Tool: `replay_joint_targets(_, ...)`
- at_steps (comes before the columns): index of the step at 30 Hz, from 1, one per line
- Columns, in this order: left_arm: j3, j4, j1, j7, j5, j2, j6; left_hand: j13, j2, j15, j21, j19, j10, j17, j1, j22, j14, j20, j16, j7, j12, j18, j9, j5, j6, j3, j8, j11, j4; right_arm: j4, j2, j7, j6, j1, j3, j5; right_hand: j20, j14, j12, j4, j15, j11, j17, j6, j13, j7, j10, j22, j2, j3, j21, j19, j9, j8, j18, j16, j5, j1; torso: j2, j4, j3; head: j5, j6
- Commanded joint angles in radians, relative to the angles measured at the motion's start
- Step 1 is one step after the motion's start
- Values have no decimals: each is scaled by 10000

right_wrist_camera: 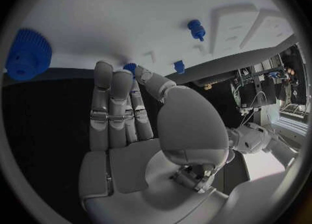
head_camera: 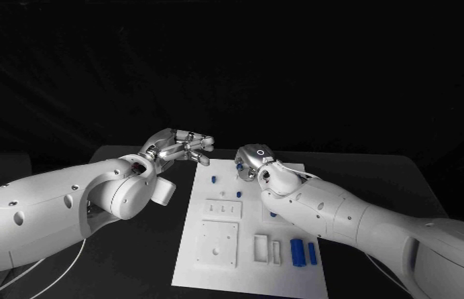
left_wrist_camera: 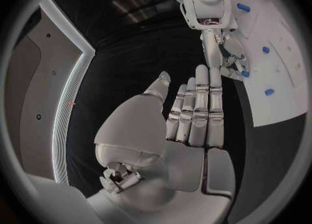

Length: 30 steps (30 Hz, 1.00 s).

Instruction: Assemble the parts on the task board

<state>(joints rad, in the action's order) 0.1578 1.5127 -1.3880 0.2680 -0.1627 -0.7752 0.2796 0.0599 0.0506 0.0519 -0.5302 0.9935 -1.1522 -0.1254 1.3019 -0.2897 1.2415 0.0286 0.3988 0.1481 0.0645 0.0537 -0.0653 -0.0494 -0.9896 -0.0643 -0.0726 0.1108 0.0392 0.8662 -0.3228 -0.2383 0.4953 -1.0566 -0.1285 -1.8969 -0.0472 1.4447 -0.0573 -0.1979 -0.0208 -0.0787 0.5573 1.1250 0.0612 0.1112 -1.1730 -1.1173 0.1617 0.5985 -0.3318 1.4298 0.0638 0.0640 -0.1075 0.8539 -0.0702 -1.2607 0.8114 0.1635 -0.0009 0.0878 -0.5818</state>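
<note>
Down at the near edge of the white task board (head_camera: pixel 247 272), around five o'clock from its middle, two blue parts stand side by side: a broad blue block (head_camera: pixel 298 252) and a slimmer blue bar (head_camera: pixel 312 253) just to its right, next to some white upright frames. A square white plate (head_camera: pixel 218 243) with small holes sits at about seven o'clock, and a smaller white plate (head_camera: pixel 223 209) lies just beyond it.

Farther up the board, two tiny blue pegs (head_camera: pixel 239 194) stand near the centre line, and another small blue piece (head_camera: pixel 212 178) lies toward eleven o'clock, close to the board's left edge.

The right arm reaches across the board from four o'clock, and the right hand (head_camera: pixel 255 161) hangs over the far end at about twelve o'clock. From its wrist camera the fingers (right_wrist_camera: pixel 111 104) are curled toward the thumb, tips at the board's edge right beside a small blue piece (right_wrist_camera: pixel 130 68); I cannot tell whether it is pinching that piece or only touching it. A large ribbed blue cap (right_wrist_camera: pixel 28 55) lies well off to one side there, with a blue peg (right_wrist_camera: pixel 196 29) farther along the board.

The left hand (head_camera: pixel 181 146) hovers off the board's far left corner, at about eleven o'clock, over the black table (head_camera: pixel 135 245). Its fingers (left_wrist_camera: pixel 198 109) are stretched out flat side by side, holding nothing.
</note>
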Motion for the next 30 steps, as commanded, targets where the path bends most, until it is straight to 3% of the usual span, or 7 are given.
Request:
replay_joint_targets(1, -8, 4, -16, 52, -47, 20, -158, -8, 3, -29, -48, -67, 72, -8, -71, 20, 5, 19, 59, -5, -32, 65, 9, -47, 32, 0, 33, -18, 61, -39, 19, 298, -2, 0, 4, 419, 110, -4, -18, 59, 100, -110, -52, -463, -16, -50, 507, 147, 238, -474, 174, 72, -6, -22, -258, -10, 15, -19, 4, -20, -3, -4, 6)
replay_joint_targets(7, -8, 6, -16, 51, -47, 9, -156, -8, 2, -30, -70, -73, 72, -7, -65, 36, 5, 19, 65, -6, -33, 66, 9, -48, 32, -3, 33, -19, 64, 34, -60, 335, 235, -1, 5, 599, 258, -19, -11, 305, 215, -280, -191, -863, -18, -145, 1183, 499, 197, -1863, 639, 313, -8, -21, -398, -27, -40, -549, 3, -15, 0, -6, 7)
replay_joint_targets(16, -8, 52, -17, 48, -47, -111, -127, -8, 2, -30, -70, -73, 72, -7, -65, 36, 5, 19, 65, -6, -33, 66, 9, -48, 32, -3, 33, -19, 64, 1263, -923, 181, 759, -2, -72, 767, 177, -36, -2, 372, 126, -206, -235, -610, -24, 39, 853, 439, 263, -1402, 754, 422, -8, -22, -400, -4, -94, -553, -22, -111, 22, -79, 95)
replay_joint_targets(20, -8, 126, -17, 57, -47, -206, -117, -8, -7, -32, -82, -72, 67, -7, -60, 43, 7, 16, 69, -5, -33, 67, 9, -47, 30, -5, 32, -21, 80, 1956, -1512, -81, 735, -5, -333, 1093, -29, -45, -40, 441, -154, 141, -201, -474, 32, 54, -552, 317, 263, -665, 721, 441, 0, -12, -331, 13, -299, -269, -43, -237, 40, -107, 181)
replay_joint_targets(24, -7, 149, -17, 67, -47, -274, -117, -8, -7, -32, -82, -72, 67, -7, -60, 43, 7, 16, 69, -5, -33, 67, 9, -47, 30, -5, 32, -21, 80, 2452, -2111, -168, 548, -7, -730, 1667, -330, -33, -63, 422, -431, 554, -116, -487, 263, 37, -2006, 211, 273, -943, 701, 443, -1, -13, 3, 29, -540, -292, -83, -344, 56, -161, 214)
replay_joint_targets(28, -5, 119, -15, 79, -47, -328, -123, -8, -11, -33, -84, -77, 67, -8, -53, 49, 5, 17, 71, -6, -34, 66, 8, -48, 27, -9, 31, -20, 93, 2937, -2732, -133, -250, -9, -1115, 2467, -631, 33, -518, 536, -693, 917, -2, -437, 1848, -89, -3202, 223, 320, -2182, 780, 525, 2, -12, 372, -20, -1063, -227, -134, -453, 93, -228, 210)
replay_joint_targets(30, -4, 106, -15, 83, -47, -351, -121, -8, -11, -33, -84, -77, 67, -8, -53, 49, 5, 17, 71, -6, -34, 66, 8, -48, 27, -9, 31, -20, 93, 3097, -2930, -141, -723, -9, -1206, 2767, -733, 67, -2780, 480, -767, 991, 236, -384, 5064, -149, -2108, 151, 59, -3248, 774, 617, -3, -23, 489, 159, -1420, -385, -147, -498, 103, -257, 207)
